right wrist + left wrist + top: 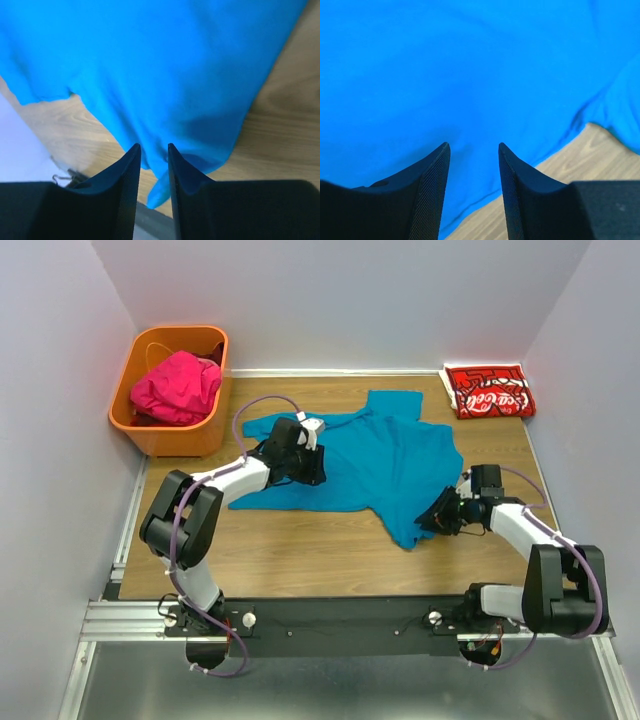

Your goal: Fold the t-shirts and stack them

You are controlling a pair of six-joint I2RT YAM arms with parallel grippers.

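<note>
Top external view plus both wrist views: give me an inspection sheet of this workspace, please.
Surface: wooden table, wood showing around the shirt.
Job's things: teal t-shirt spread unfolded and rumpled mid-table; red t-shirt folded at the far right corner; pink t-shirt bunched inside the orange basket, far left.
Clutter: nothing seen.
Grippers: left end effector open over the teal t-shirt; right end effector shut on its near edge.
Cables: purple cables loop along both arms.
Surroundings: pale walls on three sides; metal rail under the arm bases.
</note>
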